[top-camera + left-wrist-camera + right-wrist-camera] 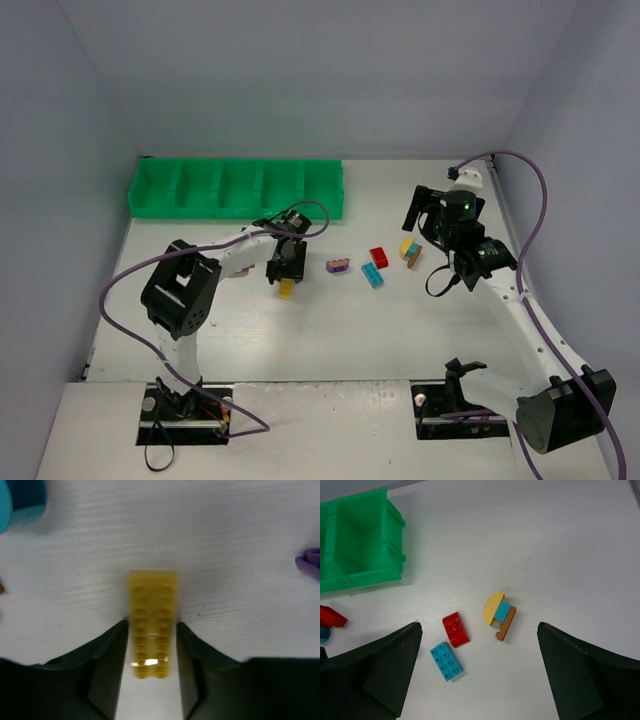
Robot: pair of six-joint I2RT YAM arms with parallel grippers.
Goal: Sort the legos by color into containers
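Yellow lego [152, 605], long and studded, is pinched between the fingers of the left pincer [151, 630], close to the white surface [330, 330], with a purple brick [338, 265] just to its right. The right pincer [479, 627] hangs spread wide above a red brick [456, 629], a cyan brick [446, 661] and a yellow-cyan-brown cluster [499, 614]. Farther back at the left stands the green tray [236, 207].

Left arm [238, 252], right arm [525, 320]: white links, chunky black joint housings. Purple cable [103, 303] loops along each. Left gripper [151, 630], right gripper [479, 630]: matte black wedge fingers.
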